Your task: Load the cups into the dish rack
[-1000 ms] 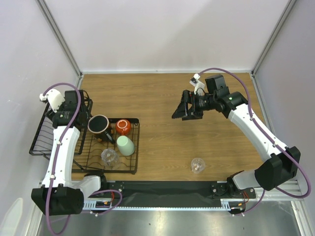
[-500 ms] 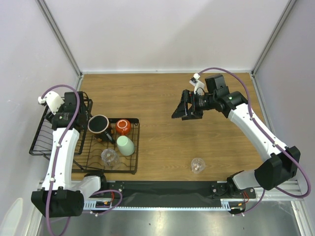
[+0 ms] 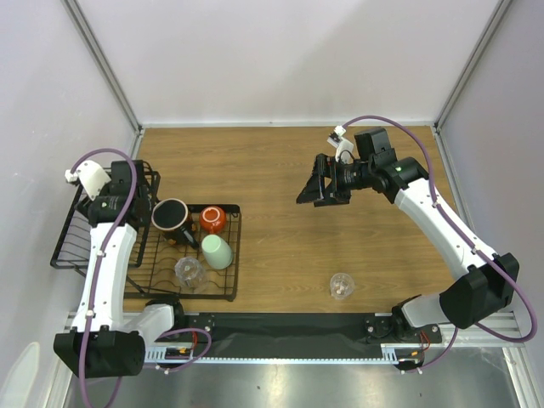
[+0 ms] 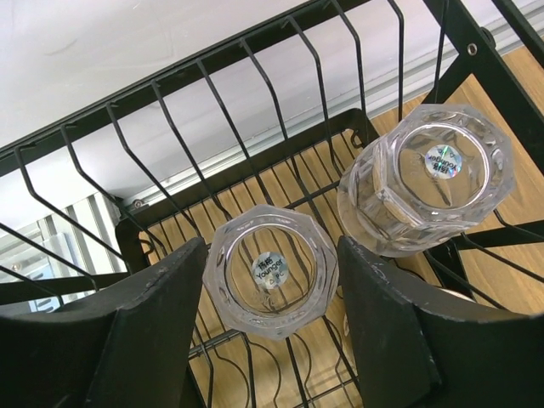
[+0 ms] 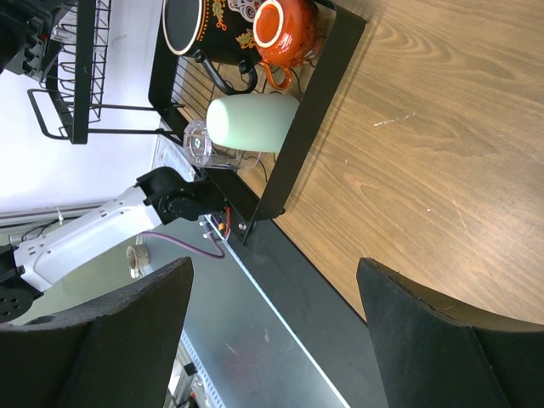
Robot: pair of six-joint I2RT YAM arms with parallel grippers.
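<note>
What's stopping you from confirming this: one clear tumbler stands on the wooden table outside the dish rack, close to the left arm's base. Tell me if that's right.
One detail is wrong. The clear tumbler outside the dish rack does stand on the wooden table, but close to the right arm's base, not the left arm's. The top external view shows it.

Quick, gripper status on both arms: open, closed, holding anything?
Left gripper: jaws flank a clear tumbler in the dish rack; whether it grips cannot be told.
Right gripper: open, empty.
</note>
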